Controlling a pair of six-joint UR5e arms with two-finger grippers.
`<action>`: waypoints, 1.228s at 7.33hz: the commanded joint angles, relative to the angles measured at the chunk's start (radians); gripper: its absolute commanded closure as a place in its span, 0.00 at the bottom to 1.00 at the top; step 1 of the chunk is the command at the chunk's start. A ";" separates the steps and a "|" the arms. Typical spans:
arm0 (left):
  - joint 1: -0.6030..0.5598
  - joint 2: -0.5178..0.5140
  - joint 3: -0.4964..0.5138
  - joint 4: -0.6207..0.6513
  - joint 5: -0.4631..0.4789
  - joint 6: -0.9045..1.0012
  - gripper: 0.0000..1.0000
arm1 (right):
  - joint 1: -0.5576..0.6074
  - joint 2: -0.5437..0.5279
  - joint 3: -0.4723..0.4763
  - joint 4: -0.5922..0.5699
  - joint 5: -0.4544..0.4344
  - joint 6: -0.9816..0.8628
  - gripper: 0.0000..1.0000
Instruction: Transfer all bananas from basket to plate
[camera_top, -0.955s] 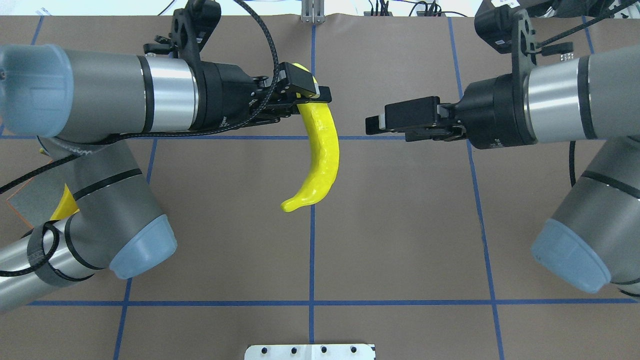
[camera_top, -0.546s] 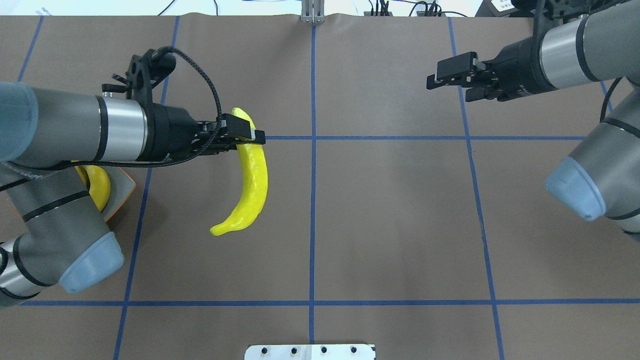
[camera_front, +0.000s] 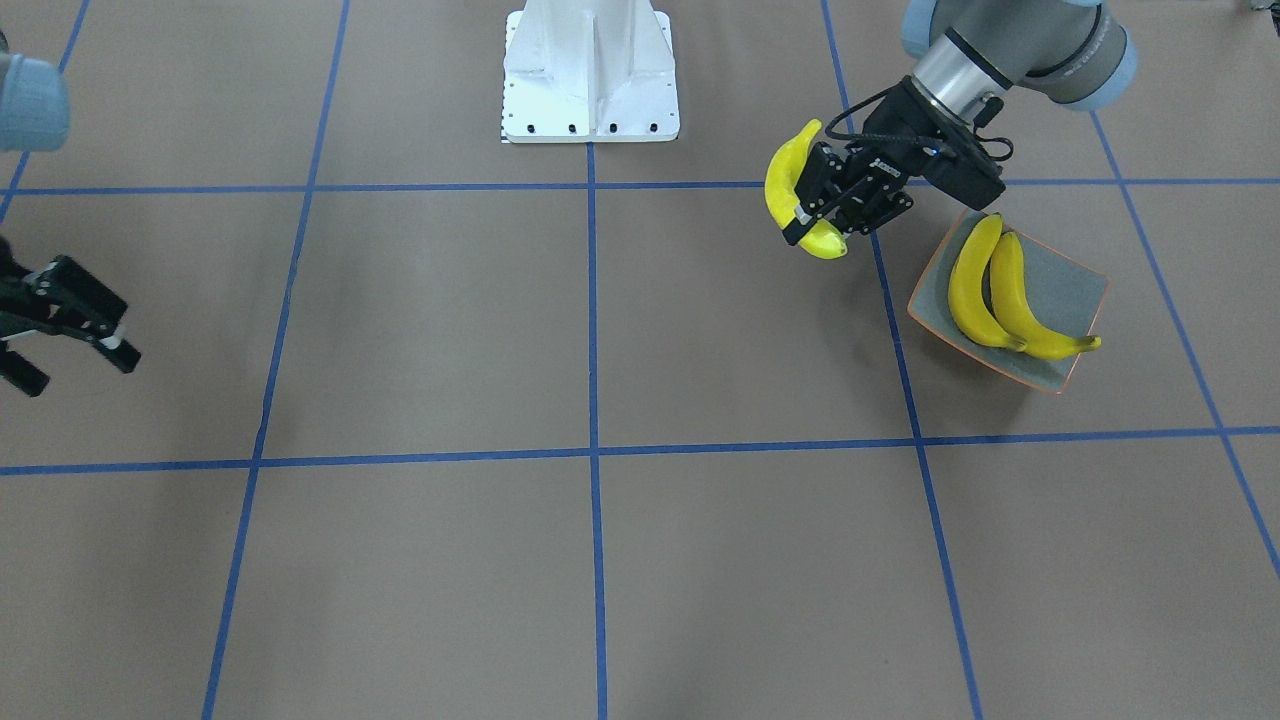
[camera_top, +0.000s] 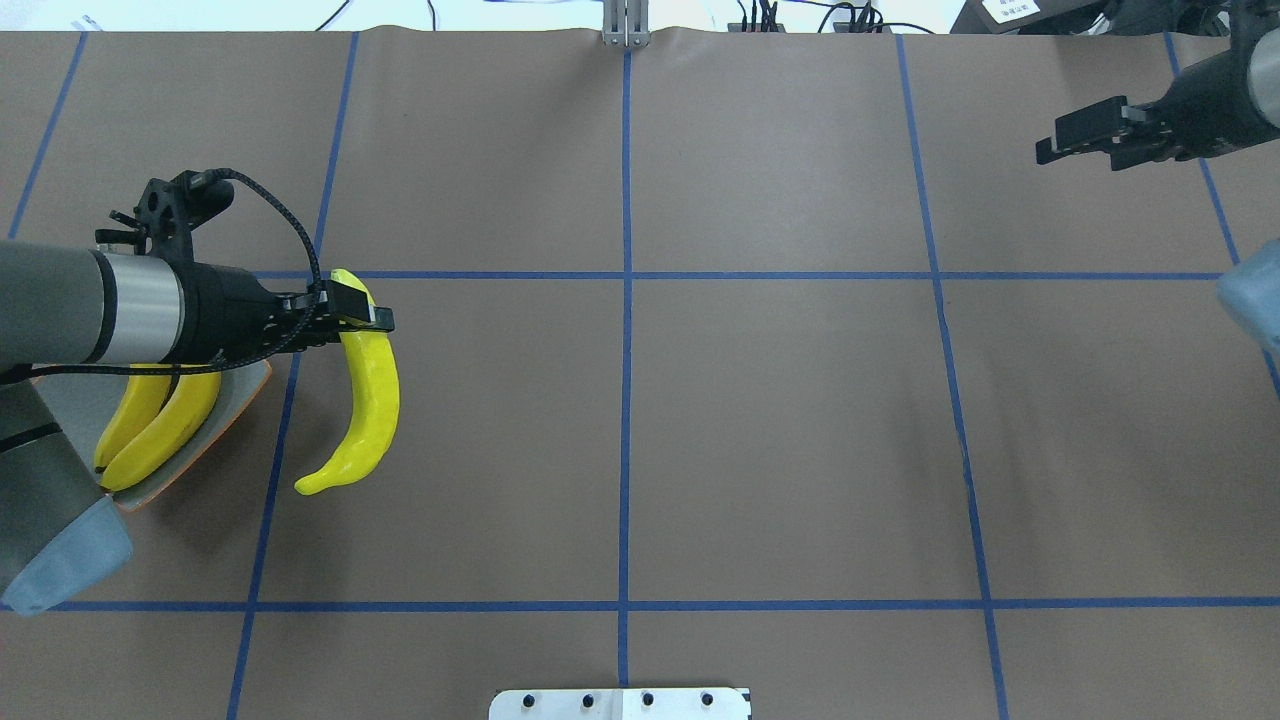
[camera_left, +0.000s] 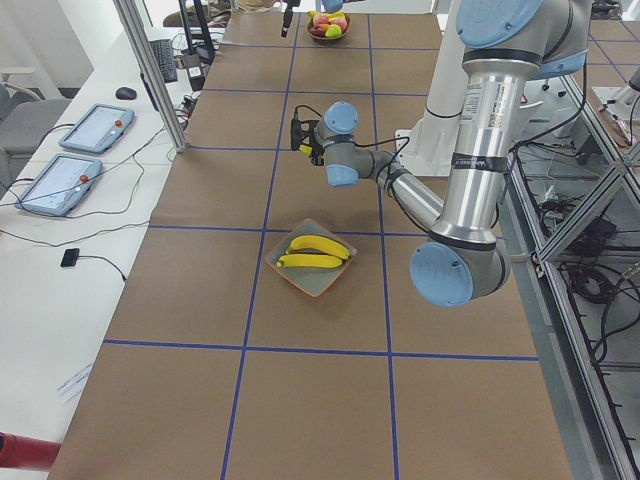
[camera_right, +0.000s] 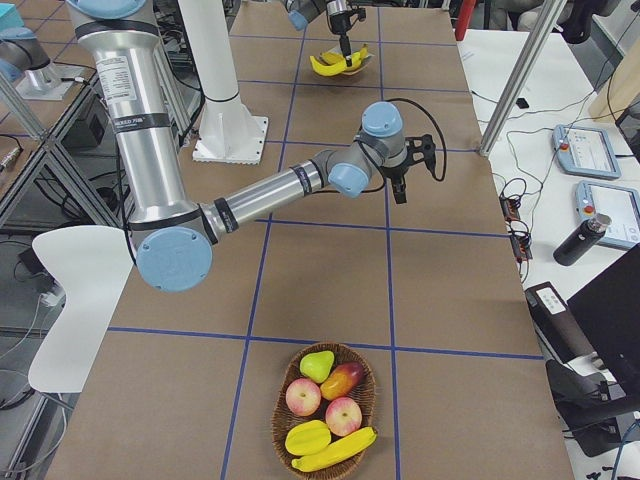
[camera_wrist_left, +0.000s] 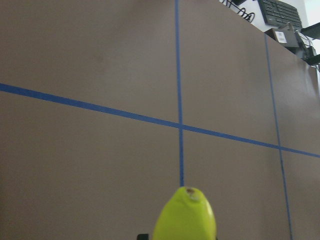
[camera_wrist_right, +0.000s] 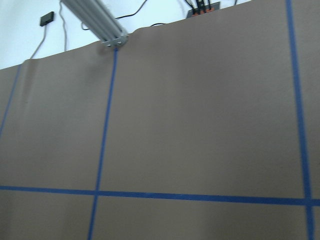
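Yellow against the brown paper: one banana (camera_top: 368, 400) clenched in the left tool (camera_top: 358, 313), gripped near one end, the long curved body stretching back toward the robot's side, clear of the tabletop (camera_top: 780, 430). Held just beside the plate (camera_front: 1062, 288), not over it, off the edge that faces the tabletop's middle. From the left wrist, visible only as a rounded yellow-green end with a small dark spot at the bottom of the view, below a crossing of blue tape lines (camera_wrist_left: 180, 125).

On the plate, two bananas (camera_front: 968, 285) lying side by side, touching along their length, curved the same way.

Right tool (camera_front: 78, 368) released, fingers spread, nothing between them; off at the tabletop's far right side, well apart from the left tool and the plate. Only bare paper, tape lines, a metal post and cables in its wrist view.

At the tabletop's end on the robot's right, a woven basket (camera_right: 281, 418) holding a fourth banana (camera_right: 335, 452) along its near edge, among other fruit (camera_right: 343, 380). Right tool apart from the basket, not over it.
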 joint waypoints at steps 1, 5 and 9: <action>-0.021 0.035 0.090 -0.003 0.002 0.046 1.00 | 0.109 -0.029 -0.119 -0.001 0.028 -0.257 0.00; -0.148 0.135 0.131 -0.011 -0.079 0.319 1.00 | 0.235 -0.070 -0.193 0.002 0.128 -0.480 0.00; -0.147 0.115 0.232 -0.088 -0.074 0.339 0.91 | 0.264 -0.093 -0.194 -0.001 0.129 -0.543 0.00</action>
